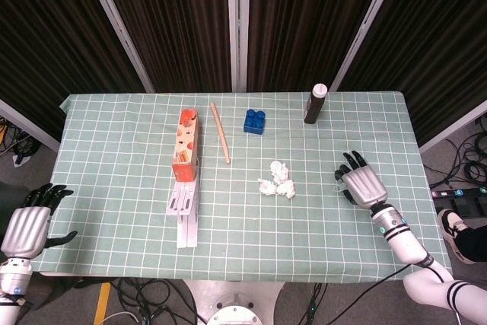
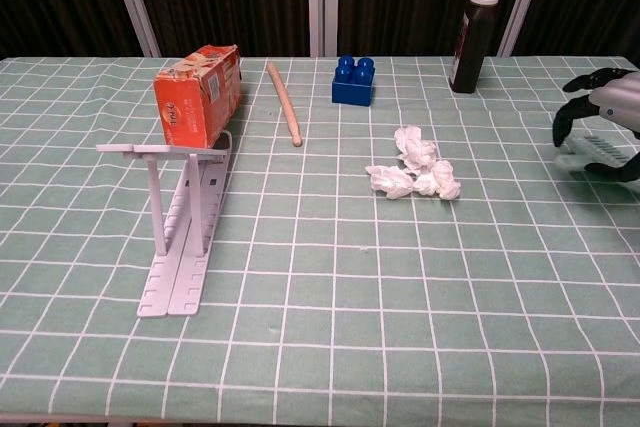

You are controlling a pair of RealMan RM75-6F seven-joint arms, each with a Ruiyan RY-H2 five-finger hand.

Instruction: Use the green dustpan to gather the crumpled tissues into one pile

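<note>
Right hand point(image 1: 361, 186), head view: fingers curled over something we cannot make out; crumpled tissues point(image 1: 277, 180) lie bunched to its left, well apart. Left hand point(image 1: 27, 226) idle, open, far off. Chest view: we see no green dustpan clearly.

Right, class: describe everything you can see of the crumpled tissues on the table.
The crumpled tissues are white, wrinkled paper wads bunched into one small pile, pieces touching each other. They lie on the green checked tablecloth, right of centre, nearer than the blue block and left of the right hand. Nothing but the cloth touches them; the hand is well apart. How many wads there are cannot be told for sure.
</note>
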